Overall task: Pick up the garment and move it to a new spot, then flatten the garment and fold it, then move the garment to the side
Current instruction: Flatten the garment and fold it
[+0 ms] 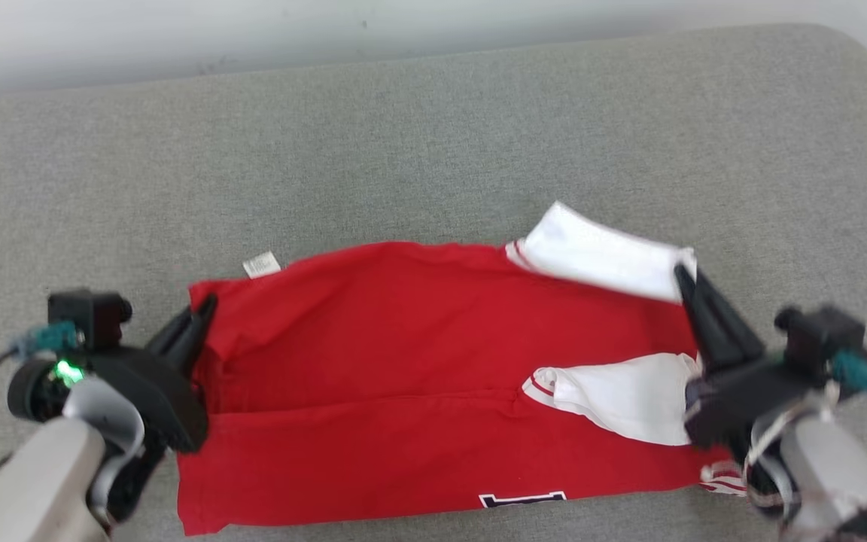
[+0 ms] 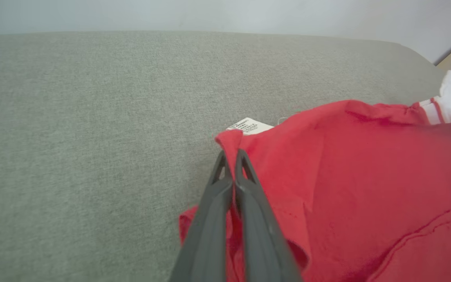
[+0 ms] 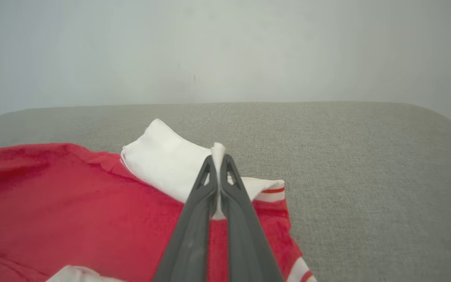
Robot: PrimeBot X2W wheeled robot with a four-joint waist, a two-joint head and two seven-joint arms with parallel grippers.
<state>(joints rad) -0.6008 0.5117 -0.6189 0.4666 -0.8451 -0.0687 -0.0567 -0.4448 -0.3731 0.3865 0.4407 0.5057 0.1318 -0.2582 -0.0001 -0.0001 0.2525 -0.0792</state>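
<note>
A red garment with white sleeves lies spread across the grey cushion, partly folded along its length. My left gripper is shut on the red corner at the garment's left end, next to a white care label. In the left wrist view the fingers pinch that red corner of the garment and lift it slightly. My right gripper is shut on the edge of the far white sleeve. The right wrist view shows white cloth pinched at my right gripper.
A second white sleeve lies folded over the red cloth near the right arm. Bare grey cushion extends behind and to both sides of the garment. A pale wall rises behind the cushion's far edge.
</note>
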